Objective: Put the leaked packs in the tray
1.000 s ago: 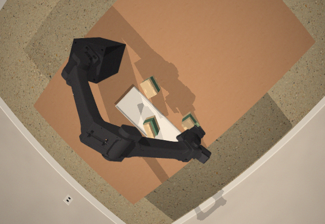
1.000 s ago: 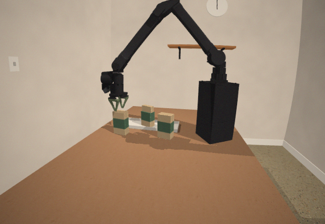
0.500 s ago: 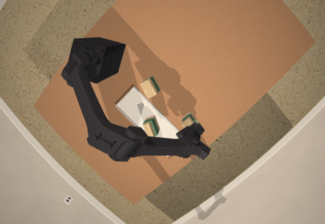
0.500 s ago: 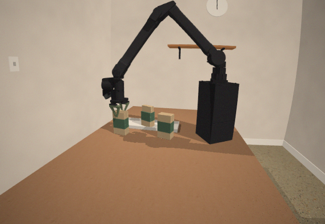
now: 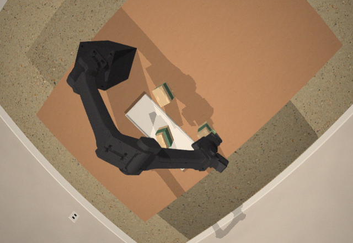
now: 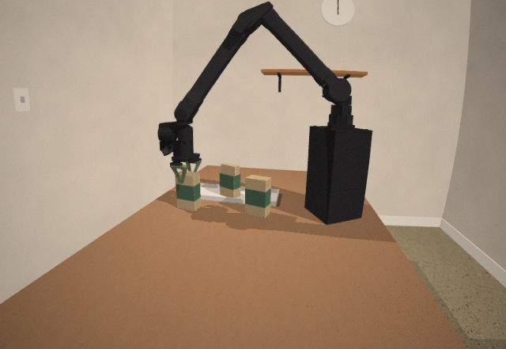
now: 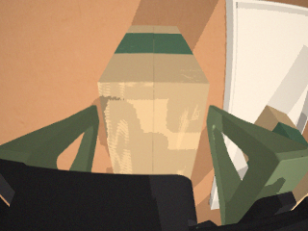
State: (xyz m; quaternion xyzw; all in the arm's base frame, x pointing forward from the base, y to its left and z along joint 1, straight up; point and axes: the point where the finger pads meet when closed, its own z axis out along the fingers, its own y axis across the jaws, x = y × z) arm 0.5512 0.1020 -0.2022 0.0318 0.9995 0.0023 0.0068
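Three tan coffee packs with green bands stand upright. One pack [image 6: 188, 191] stands on the table beside the tray's end, and my gripper [image 6: 186, 170] is open with its green fingers either side of its top, not pressing it. It fills the wrist view [image 7: 154, 112], with my gripper [image 7: 152, 113] straddling it, and also shows in the overhead view [image 5: 206, 130]. A second pack [image 5: 164, 135] stands inside the white tray [image 5: 159, 123]. The third pack [image 5: 162, 94] stands on the table beside the tray's long side.
The arm's black pedestal [image 6: 338, 173] stands at the table's far right. The arm's forearm [image 5: 176, 155] crosses over the tray's near end. A wall shelf [image 6: 314, 73] hangs behind the arm.
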